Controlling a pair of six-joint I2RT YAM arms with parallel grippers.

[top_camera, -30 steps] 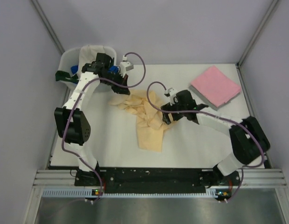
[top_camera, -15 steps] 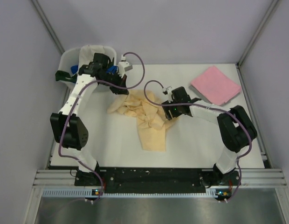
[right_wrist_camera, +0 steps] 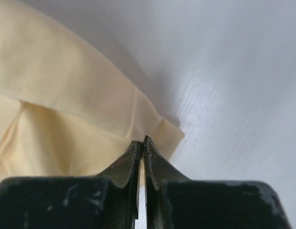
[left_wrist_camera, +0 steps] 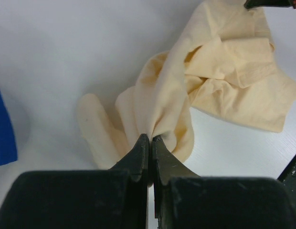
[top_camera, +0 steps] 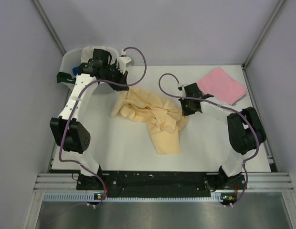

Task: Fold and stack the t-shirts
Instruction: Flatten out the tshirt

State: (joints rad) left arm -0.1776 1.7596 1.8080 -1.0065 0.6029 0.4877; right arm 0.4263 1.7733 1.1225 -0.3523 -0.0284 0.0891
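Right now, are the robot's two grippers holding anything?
Left gripper: closed on the pale yellow cloth t-shirt.
Right gripper: closed on the same t-shirt's edge.

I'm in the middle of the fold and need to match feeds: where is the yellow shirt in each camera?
Top external: yellow shirt crumpled mid-table, between the arms.
Left wrist: shirt fills centre and upper right, pinched by the left end effector.
Right wrist: shirt covers the left half, edge pinched by the right end effector.
Shared landmark: the white table under it in all three.
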